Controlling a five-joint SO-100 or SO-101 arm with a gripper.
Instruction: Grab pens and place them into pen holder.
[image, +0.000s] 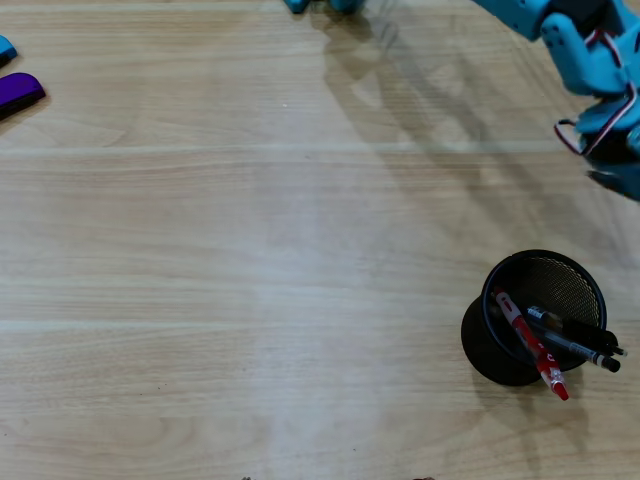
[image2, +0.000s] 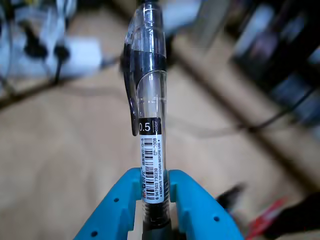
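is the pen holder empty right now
No, the pen holder already holds a red pen and black pens.

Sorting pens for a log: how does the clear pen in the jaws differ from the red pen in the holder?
The clear pen is transparent with black trim; the red pen is red and white. The clear pen is clamped upright in the jaws; the red pen leans inside the black mesh pen holder. Both are slim pens.

Light wood-grain table (image: 250, 250), evenly lit; blurred cables (image2: 40, 55) behind.
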